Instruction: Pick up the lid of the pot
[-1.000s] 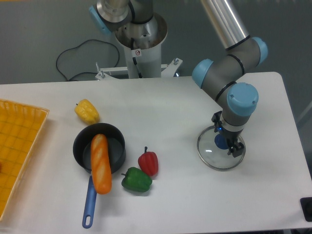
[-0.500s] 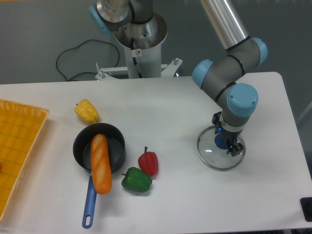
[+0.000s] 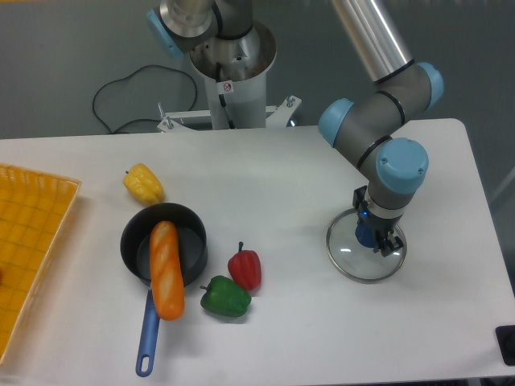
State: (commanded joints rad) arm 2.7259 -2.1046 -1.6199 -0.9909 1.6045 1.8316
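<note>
At the right of the table, the gripper reaches down over the pot lid from the upper right. Its fingers stand on either side of the blue knob and appear shut on it. The round glass lid lies roughly level, and the gripper covers its upper right part. Whether the rim touches the table cannot be told.
A black pan with a blue handle holds an orange-brown bread loaf at the left. Near it are a yellow vegetable, a green pepper and a red pepper. A wooden surface borders the far left.
The fingers have drawn in a little around the knob. The lid has shifted very slightly right and down in the view. The other objects have stayed put.
</note>
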